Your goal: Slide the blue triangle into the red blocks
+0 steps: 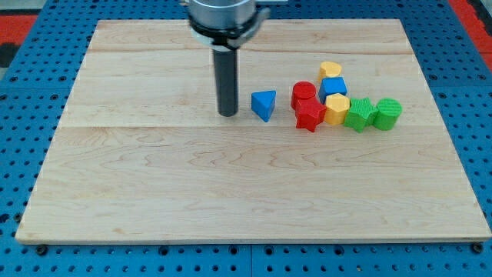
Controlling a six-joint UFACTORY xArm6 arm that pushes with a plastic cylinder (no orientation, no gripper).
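Single camera view, wooden board [231, 192] on a blue pegboard surface [31, 77]. The arm's dark rod comes down from the view's top; my tip [227, 115] sits on the board just to the view's left of the blue triangle [263, 105]. A thin gap shows between them, though actual contact cannot be told for sure. The end effector is a plain rod with no jaws, so it has nothing to open or close and grips nothing.

The blue triangle stands alone, near the cluster but apart from it, with bare wood between it and the red blocks on the view's right. The red cylinder-like block [304, 92] sits above the red star-shaped block [310, 115]; the two touch. Just right of them is a yellow block [337, 108], touching the red star. Above it is a blue cube-like block [334, 86], and above that a yellow heart-like block [330, 70]. Farther right are a green star-like block [359, 114] and a green cylinder-like block [388, 112], side by side and touching. The whole cluster lies in the board's upper right part.
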